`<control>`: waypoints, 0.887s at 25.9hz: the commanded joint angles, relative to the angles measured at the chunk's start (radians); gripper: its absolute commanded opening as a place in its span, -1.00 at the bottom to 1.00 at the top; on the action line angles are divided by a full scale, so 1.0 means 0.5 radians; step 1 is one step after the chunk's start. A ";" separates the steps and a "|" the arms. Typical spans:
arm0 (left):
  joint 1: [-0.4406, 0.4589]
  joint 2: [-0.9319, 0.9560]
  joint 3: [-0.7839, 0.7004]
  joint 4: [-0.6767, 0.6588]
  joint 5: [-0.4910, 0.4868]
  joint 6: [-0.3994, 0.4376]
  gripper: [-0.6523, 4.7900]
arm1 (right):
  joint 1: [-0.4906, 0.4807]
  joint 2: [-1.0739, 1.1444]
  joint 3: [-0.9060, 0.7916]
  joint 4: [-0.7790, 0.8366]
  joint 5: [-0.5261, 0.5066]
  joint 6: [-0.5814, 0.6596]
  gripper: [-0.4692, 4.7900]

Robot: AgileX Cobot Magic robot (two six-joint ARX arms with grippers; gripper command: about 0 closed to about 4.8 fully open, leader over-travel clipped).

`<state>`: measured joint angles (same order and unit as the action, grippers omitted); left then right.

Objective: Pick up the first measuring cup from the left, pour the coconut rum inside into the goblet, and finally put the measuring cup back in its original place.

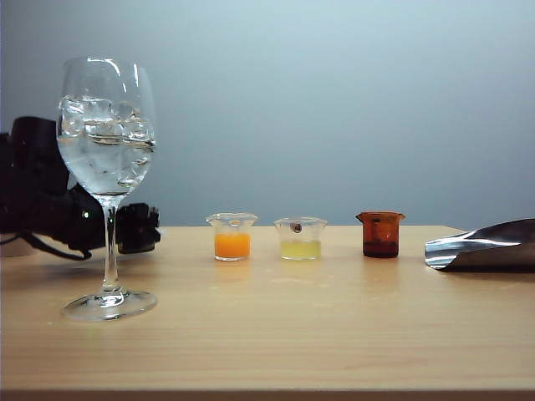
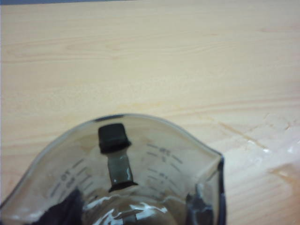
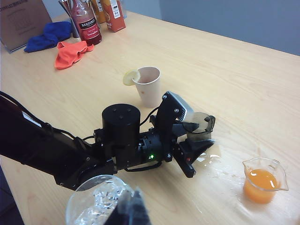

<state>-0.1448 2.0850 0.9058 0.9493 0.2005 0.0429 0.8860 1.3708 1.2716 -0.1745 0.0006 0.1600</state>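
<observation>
- Light wooden table (image 1: 334, 334).
- Tall clear stemmed goblet (image 1: 107, 184) stands on it.
- Right of the goblet: clear orange-filled cup (image 1: 231, 236), pale-yellow-filled cup (image 1: 300, 238), amber-brown cup (image 1: 380, 234).

Matt wood table (image 1: 334, 334); glossy glass goblet (image 1: 106, 125).

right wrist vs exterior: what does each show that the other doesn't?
Right wrist only: a paper cup with a lemon slice; bottles; blue and orange cloths.
Exterior only: the pale yellow cup, the amber-brown cup, a shiny metal scoop at right.
Both: the goblet with ice, the orange cup, the left arm with its jaws closed on the smoky-grey measuring cup.
</observation>
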 commanded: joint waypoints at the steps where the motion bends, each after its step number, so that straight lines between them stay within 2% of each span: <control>1: -0.004 0.057 0.004 -0.024 0.033 -0.022 -0.47 | 0.002 -0.007 0.009 0.025 0.001 -0.006 -0.86; 8: -0.004 0.056 0.004 -0.033 0.051 -0.051 -0.46 | 0.003 -0.008 0.009 0.021 0.001 -0.006 -0.86; 9: -0.004 0.056 0.004 -0.033 0.052 -0.051 -0.40 | 0.003 -0.008 0.009 0.021 0.000 -0.006 -0.86; 10: -0.004 0.056 0.004 -0.034 0.056 -0.050 -0.24 | 0.004 -0.008 0.009 0.021 0.001 -0.006 -0.86; 11: -0.004 0.056 0.004 -0.037 0.060 -0.050 0.59 | 0.005 -0.008 0.009 0.018 0.000 -0.006 -0.86; 12: -0.004 0.056 0.004 -0.037 0.059 -0.051 1.00 | 0.005 -0.008 0.009 0.014 -0.002 -0.007 -0.86; 18: -0.004 0.021 0.004 -0.086 0.061 -0.172 1.00 | 0.005 -0.008 0.009 -0.024 -0.006 -0.007 -0.86; 23: -0.003 -0.097 0.004 -0.191 0.101 -0.164 1.00 | 0.012 -0.010 0.009 -0.063 -0.007 -0.006 -0.86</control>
<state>-0.1452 2.0571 0.9066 0.8646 0.2447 -0.0399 0.8894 1.3708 1.2716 -0.2047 -0.0006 0.1596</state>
